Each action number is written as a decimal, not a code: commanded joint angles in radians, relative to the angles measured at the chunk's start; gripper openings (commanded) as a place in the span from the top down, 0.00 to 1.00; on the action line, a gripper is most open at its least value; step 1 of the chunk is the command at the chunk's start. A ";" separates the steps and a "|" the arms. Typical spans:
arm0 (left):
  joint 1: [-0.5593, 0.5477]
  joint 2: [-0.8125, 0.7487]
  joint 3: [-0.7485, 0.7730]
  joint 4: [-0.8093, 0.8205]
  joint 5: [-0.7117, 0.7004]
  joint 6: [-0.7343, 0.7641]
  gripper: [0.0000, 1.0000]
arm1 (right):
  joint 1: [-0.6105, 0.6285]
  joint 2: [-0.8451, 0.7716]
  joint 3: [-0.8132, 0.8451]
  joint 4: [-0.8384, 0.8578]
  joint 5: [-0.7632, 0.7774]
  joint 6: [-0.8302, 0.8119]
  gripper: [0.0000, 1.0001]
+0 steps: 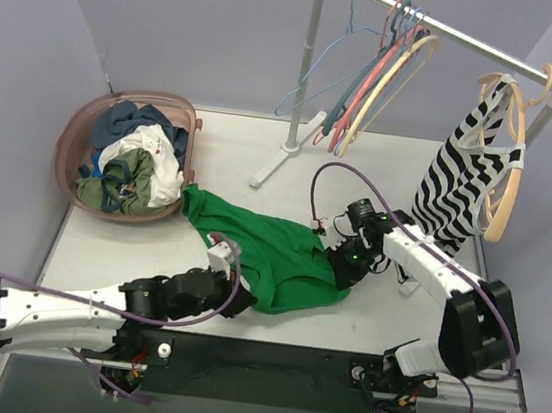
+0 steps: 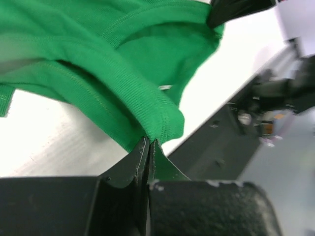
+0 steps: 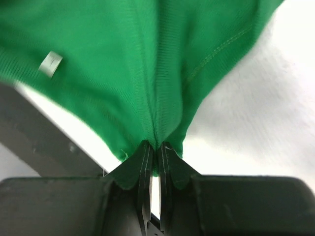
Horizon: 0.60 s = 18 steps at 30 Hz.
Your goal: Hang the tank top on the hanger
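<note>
The bright green tank top (image 1: 275,252) lies crumpled on the white table between my two arms. One end trails toward the basket. My left gripper (image 1: 245,281) is shut on a ribbed edge of the tank top (image 2: 123,83) at its near-left side, fingertips (image 2: 142,147) pinched together on the fabric. My right gripper (image 1: 333,264) is shut on a gathered fold at the tank top's right side (image 3: 147,73). The pale cream hanger (image 1: 397,85) hangs on the rack at the back among thin pink and blue hangers. It is far from both grippers.
A pink laundry basket (image 1: 73,136) with several clothes stands at the back left. A metal clothes rack (image 1: 308,69) stands at the back. A zebra-striped top (image 1: 461,179) hangs on a tan hanger at the right. A black strip (image 1: 268,352) runs along the table's near edge.
</note>
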 commanded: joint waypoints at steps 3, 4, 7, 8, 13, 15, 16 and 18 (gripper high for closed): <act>0.018 -0.356 0.009 -0.072 0.063 0.061 1.00 | -0.028 -0.306 0.080 -0.242 -0.117 -0.225 1.00; 0.019 -0.390 0.032 -0.123 0.062 0.078 1.00 | -0.028 -0.369 0.092 -0.260 -0.123 -0.244 1.00; 0.025 -0.467 0.156 -0.217 0.043 0.160 1.00 | -0.037 -0.470 0.166 -0.320 -0.101 -0.288 1.00; 0.025 -0.463 0.243 -0.234 0.031 0.183 1.00 | -0.044 -0.489 0.186 -0.328 -0.070 -0.293 1.00; 0.032 -0.280 0.607 -0.370 0.013 0.401 1.00 | -0.158 -0.522 0.414 -0.328 -0.081 -0.250 1.00; 0.032 -0.145 0.815 -0.433 0.020 0.487 1.00 | -0.183 -0.502 0.500 -0.336 -0.073 -0.227 1.00; 0.033 -0.101 0.880 -0.452 0.020 0.515 1.00 | -0.196 -0.476 0.601 -0.339 -0.076 -0.203 1.00; 0.036 0.010 1.004 -0.491 0.025 0.590 1.00 | -0.253 -0.451 0.702 -0.339 -0.111 -0.174 1.00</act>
